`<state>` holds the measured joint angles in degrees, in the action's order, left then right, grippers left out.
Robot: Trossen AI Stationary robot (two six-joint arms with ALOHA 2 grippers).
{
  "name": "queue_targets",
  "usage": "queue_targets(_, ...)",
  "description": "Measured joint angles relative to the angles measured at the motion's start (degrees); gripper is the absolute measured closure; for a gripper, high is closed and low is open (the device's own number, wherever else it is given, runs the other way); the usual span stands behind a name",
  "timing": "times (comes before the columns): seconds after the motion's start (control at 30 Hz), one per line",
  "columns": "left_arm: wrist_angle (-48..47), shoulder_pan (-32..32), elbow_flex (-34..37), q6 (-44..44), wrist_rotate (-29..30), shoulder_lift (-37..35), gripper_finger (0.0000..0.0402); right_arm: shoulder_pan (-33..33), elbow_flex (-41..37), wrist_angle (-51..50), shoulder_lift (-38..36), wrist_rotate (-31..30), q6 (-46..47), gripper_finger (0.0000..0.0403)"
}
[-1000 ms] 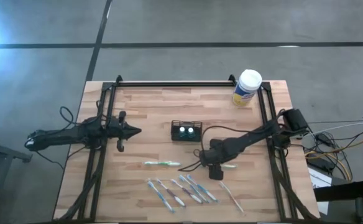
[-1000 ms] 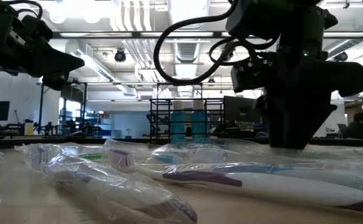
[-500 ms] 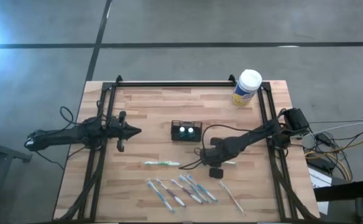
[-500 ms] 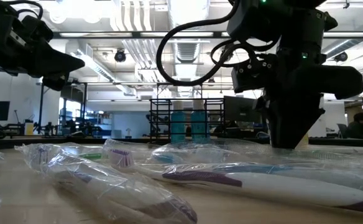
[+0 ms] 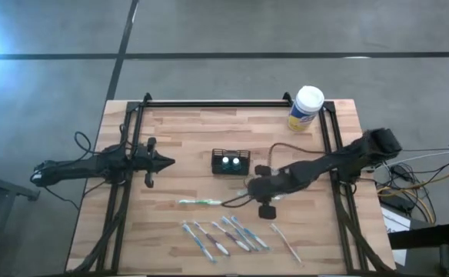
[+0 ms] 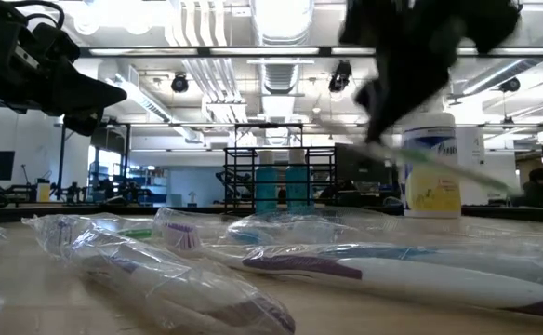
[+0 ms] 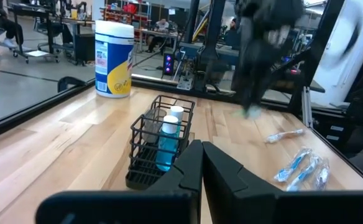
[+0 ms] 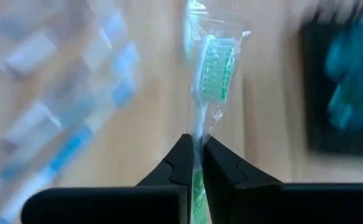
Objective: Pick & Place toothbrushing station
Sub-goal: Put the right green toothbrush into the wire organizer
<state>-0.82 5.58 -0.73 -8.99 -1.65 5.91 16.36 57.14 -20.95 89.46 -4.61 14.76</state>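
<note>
The black wire basket (image 5: pixel 231 162) stands mid-table with two white-capped tubes (image 7: pixel 166 134) upright in it. Just to its right my right gripper (image 5: pixel 260 188) hangs above the table, shut on a green toothbrush (image 8: pixel 214 68) in a clear wrapper. In the low view that toothbrush (image 6: pixel 457 167) shows slanting in the air. Another green toothbrush (image 5: pixel 201 202) lies just in front of the basket, and several blue ones (image 5: pixel 224 235) lie flat near the front edge. My left gripper (image 5: pixel 169 162) waits shut, left of the basket. My right gripper pinches the wrapped green toothbrush by its handle (image 8: pixel 199 127) between its two fingers. The fingers come slanting down from the table's right. The bristle head (image 8: pixel 215 65) sticks out past the fingertips. The toothbrush is lifted clear of the table and slants.
A white-lidded canister with a yellow label (image 5: pixel 305 108) stands at the far right corner. One more wrapped toothbrush (image 5: pixel 284 240) lies near the front right. Black frame rails (image 5: pixel 209 103) run along the table's left, right and far sides.
My right gripper has shut on the green toothbrush that lay under it, then risen and tipped to a flatter slant. The toothbrush has come off the table with it.
</note>
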Motion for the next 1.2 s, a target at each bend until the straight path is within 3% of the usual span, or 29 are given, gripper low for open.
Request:
queue_targets(0.13,0.00,0.00,0.00,-0.04,-0.01,0.22,0.0390,-0.05,-0.82,8.89,-8.04,-2.65,-7.90,0.0389)
queue_targets(0.4,-0.02,0.00,0.02,-0.07,0.00,1.44,0.0390,-3.86,-8.75,29.99,-20.19,-2.43,-21.09,0.0389)
queue_targets(0.53,-0.02,-0.01,0.02,-0.07,0.00,2.04,0.0390,-9.14,-16.85,46.30,-21.81,7.87,-25.27,0.0389)
queue_targets(0.63,-0.02,-0.02,0.02,-0.18,0.02,2.52,0.0390,-13.75,-22.37,58.58,-21.57,11.75,-24.19,0.0390)
queue_targets(0.9,-0.04,-0.02,0.09,-0.11,0.56,3.66,0.0390,-23.76,-30.80,79.44,-14.30,11.32,-19.85,0.0390)
queue_targets(1.2,-0.04,-0.02,0.09,-0.04,0.92,4.50,0.0390,-26.18,-32.15,93.81,-1.51,8.91,-17.20,0.0390)
